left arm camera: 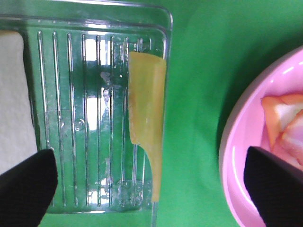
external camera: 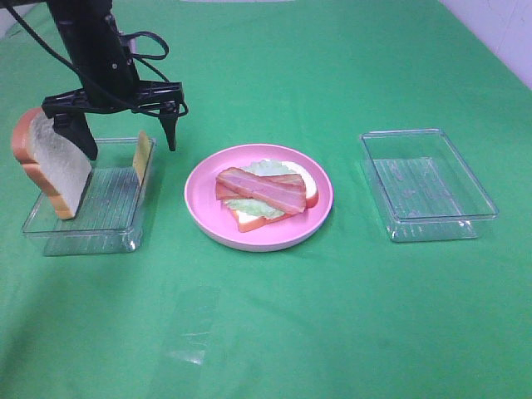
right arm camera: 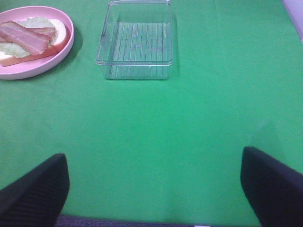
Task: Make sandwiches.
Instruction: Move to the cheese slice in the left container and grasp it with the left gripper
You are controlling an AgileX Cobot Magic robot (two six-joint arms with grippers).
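wrinkled green cloth (external camera: 274, 332) surface, pale wall (external camera: 507, 29) at far right corner

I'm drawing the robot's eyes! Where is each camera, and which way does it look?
Exterior high: up high, looking down on the green table; left gripper and arm show.
Left wrist: on the left arm, facing straight down at the cheese slice in the left tray; gripper open.
Right wrist: held low, facing across the table to the right tray; right gripper open.
Shared: all three see the pink plate.
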